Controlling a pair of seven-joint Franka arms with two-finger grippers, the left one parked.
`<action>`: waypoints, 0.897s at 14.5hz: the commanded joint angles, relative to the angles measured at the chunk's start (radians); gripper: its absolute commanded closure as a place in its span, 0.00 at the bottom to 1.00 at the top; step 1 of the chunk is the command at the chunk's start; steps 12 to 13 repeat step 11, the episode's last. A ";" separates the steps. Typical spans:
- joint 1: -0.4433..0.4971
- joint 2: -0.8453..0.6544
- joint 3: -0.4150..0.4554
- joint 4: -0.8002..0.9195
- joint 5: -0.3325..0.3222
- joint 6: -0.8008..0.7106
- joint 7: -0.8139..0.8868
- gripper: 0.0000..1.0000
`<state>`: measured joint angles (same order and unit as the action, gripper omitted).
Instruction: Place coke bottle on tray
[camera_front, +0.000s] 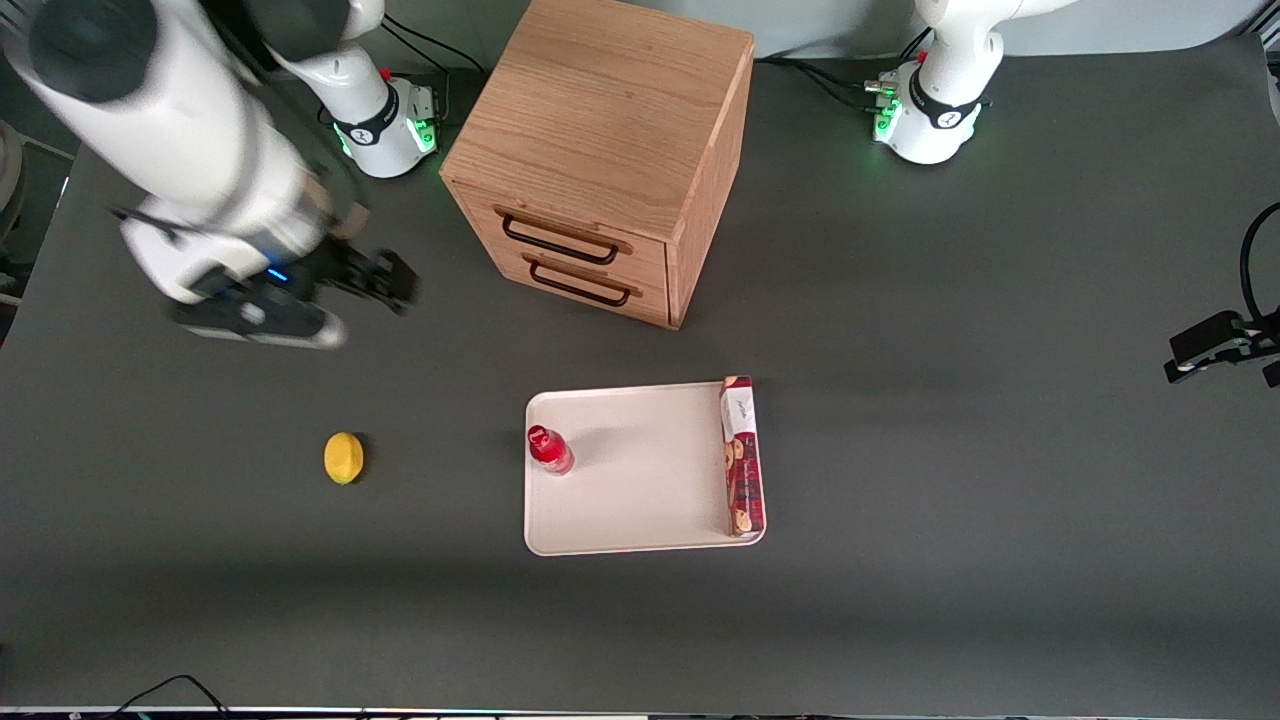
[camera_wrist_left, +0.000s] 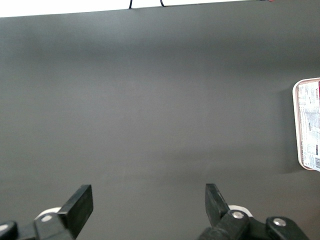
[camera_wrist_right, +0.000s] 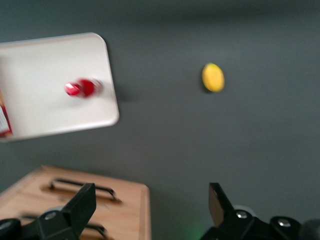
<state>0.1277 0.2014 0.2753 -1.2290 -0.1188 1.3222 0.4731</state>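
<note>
The small red coke bottle (camera_front: 549, 449) stands upright on the cream-white tray (camera_front: 640, 500), at the tray's edge toward the working arm's end of the table. In the right wrist view the bottle (camera_wrist_right: 83, 88) and the tray (camera_wrist_right: 45, 65) show from above. My gripper (camera_front: 385, 280) is raised well above the table, apart from the tray, toward the working arm's end and farther from the front camera than the bottle. Its fingers (camera_wrist_right: 80, 207) are wide apart and hold nothing.
A long red cookie box (camera_front: 741, 455) lies along the tray's edge toward the parked arm's end. A yellow lemon (camera_front: 344, 458) lies on the table beside the tray. A wooden two-drawer cabinet (camera_front: 610, 150) stands farther from the front camera.
</note>
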 joint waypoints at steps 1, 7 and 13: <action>-0.010 -0.182 -0.183 -0.218 0.079 0.014 -0.203 0.00; -0.034 -0.295 -0.294 -0.511 0.090 0.258 -0.291 0.00; -0.036 -0.268 -0.295 -0.448 0.113 0.244 -0.287 0.00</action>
